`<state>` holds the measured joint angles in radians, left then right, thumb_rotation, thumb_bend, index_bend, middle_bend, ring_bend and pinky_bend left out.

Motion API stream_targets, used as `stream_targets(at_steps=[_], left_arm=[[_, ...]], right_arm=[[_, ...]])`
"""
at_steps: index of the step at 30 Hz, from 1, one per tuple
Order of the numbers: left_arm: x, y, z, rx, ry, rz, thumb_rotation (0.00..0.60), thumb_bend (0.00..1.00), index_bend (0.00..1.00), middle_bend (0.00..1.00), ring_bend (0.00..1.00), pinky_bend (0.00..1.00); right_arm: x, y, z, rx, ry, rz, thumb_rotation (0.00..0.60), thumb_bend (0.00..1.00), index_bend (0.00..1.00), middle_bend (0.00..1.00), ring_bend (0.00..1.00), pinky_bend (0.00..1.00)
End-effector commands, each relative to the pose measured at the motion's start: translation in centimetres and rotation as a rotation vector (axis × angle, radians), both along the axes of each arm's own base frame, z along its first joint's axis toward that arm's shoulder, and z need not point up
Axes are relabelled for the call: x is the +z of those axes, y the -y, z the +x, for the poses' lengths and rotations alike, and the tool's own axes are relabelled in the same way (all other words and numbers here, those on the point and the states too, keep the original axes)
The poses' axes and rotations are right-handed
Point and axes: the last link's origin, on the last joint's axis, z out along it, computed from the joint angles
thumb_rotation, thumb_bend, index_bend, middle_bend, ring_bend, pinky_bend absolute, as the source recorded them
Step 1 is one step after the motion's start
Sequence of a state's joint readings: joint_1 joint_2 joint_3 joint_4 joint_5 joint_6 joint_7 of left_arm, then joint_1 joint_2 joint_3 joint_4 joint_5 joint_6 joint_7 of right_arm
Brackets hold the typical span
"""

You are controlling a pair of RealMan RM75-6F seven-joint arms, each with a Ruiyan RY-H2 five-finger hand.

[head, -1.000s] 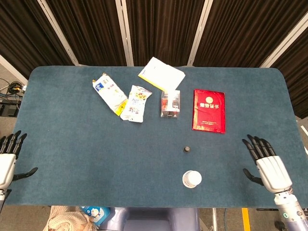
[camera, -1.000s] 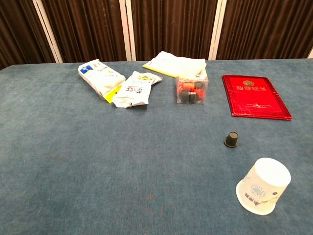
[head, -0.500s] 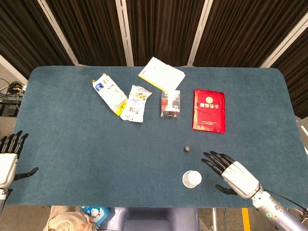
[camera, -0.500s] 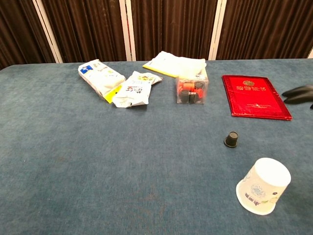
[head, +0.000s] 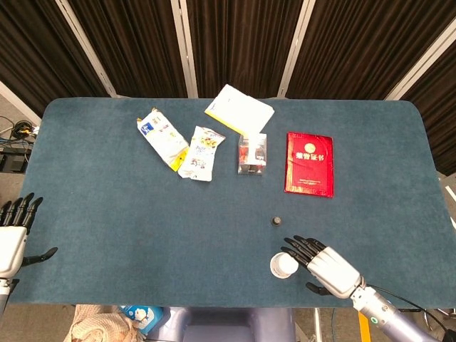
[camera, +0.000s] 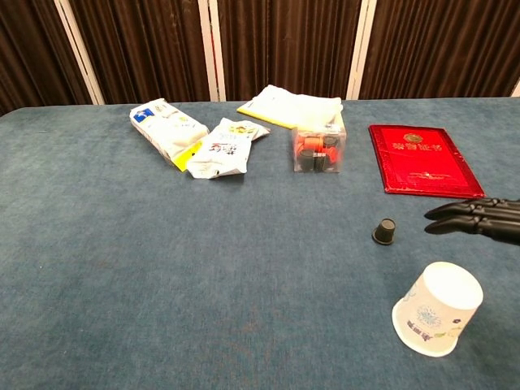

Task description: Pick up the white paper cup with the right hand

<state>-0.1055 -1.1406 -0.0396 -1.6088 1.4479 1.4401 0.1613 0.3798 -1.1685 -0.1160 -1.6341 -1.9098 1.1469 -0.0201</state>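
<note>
The white paper cup (head: 284, 265) (camera: 437, 309) stands upside down near the table's front edge, right of centre. My right hand (head: 325, 265) (camera: 481, 218) hovers just to its right with fingers spread and stretched toward it, holding nothing; the dark fingertips (head: 293, 246) reach close to the cup without clearly touching. My left hand (head: 12, 236) rests open at the far left edge of the table, seen only in the head view.
A small black cap (head: 276, 221) (camera: 384, 231) sits just beyond the cup. Farther back lie a red booklet (head: 309, 163), a clear box of small items (head: 252, 154), two snack packets (head: 201, 152) (head: 162, 137) and a yellow-white pad (head: 239, 110).
My right hand has swung in from the table's right edge leftward to beside the cup. The cup and the left hand have stayed put.
</note>
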Motion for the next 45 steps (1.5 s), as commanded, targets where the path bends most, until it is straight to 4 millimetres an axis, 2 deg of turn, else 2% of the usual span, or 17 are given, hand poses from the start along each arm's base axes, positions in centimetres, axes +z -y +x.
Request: stream_targets(at_steps=[1,10,18,23,34,45], left_arm=[[0.0,0.0,0.0,0.000,0.001,-0.001,0.600,0.00,0.00,0.00,0.00,0.00],[-0.1,-0.1,0.0,0.001,0.001,-0.005,0.600,0.00,0.00,0.00,0.00,0.00],[-0.1,-0.1,0.0,0.002,0.002,-0.006,0.600,0.00,0.00,0.00,0.00,0.00],[-0.1,-0.1,0.1,0.000,0.002,-0.006,0.600,0.00,0.00,0.00,0.00,0.00],[-0.2,-0.1,0.1,-0.001,0.002,-0.006,0.600,0.00,0.00,0.00,0.00,0.00],[-0.3,-0.2,0.1,0.002,0.003,-0.007,0.600,0.00,0.00,0.00,0.00,0.00]], right_arm=[[-0.7,0.0,0.0,-0.004,-0.013,0.002,0.600,0.28,0.00,0.00,0.04,0.20],[-2.1,0.3,-0.1,-0.017,-0.035,0.006,0.600,0.28,0.01,0.01,0.09,0.27],[-2.8,0.7,-0.4,-0.023,-0.052,-0.010,0.600,0.37,0.24,0.19,0.24,0.42],[-2.9,0.8,-0.6,-0.028,-0.052,-0.020,0.600,0.47,0.39,0.30,0.33,0.47],[-2.5,1.2,-0.2,-0.023,-0.038,-0.043,0.600,0.49,0.41,0.30,0.34,0.47],[-1.2,3.9,1.8,-0.026,0.024,-0.160,0.600,0.49,0.41,0.30,0.34,0.47]])
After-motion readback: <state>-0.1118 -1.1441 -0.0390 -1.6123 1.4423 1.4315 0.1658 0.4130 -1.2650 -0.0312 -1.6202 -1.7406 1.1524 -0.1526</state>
